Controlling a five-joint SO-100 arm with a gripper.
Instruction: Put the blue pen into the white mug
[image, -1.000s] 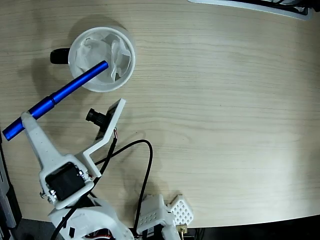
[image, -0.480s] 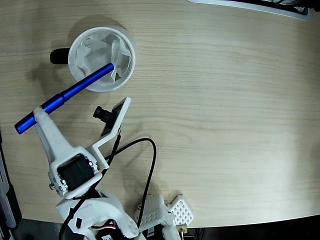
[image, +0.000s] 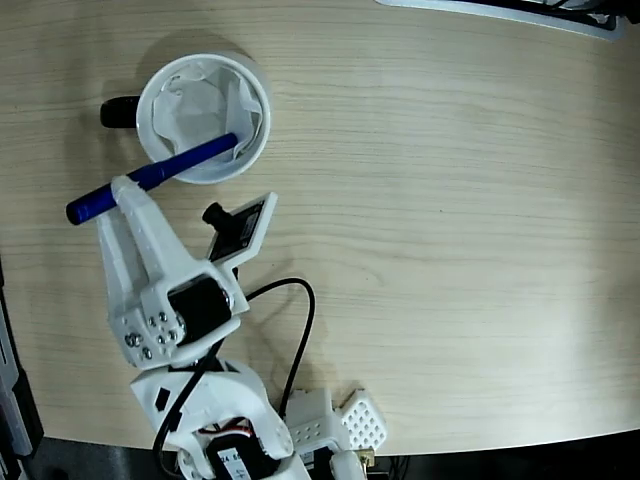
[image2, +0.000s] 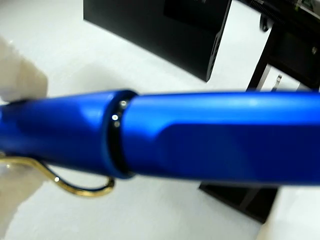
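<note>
White two-finger gripper (image: 125, 195): clamped on slim glossy blue pen (image: 160, 175) | pen tip over near rim of round white paper-lined mug (image: 204, 118), far-left tabletop (image: 450, 200) | risk: shallow tilt, release lets pen tip out.

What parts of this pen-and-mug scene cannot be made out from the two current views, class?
- Fixed view: the gripper hides a small part of the blue pen.
- Fixed view: the white mug bottom is covered by crumpled lining.
- Wrist view: the blue pen is blurred, both ends cut off; the mug is mostly out of frame.
</note>
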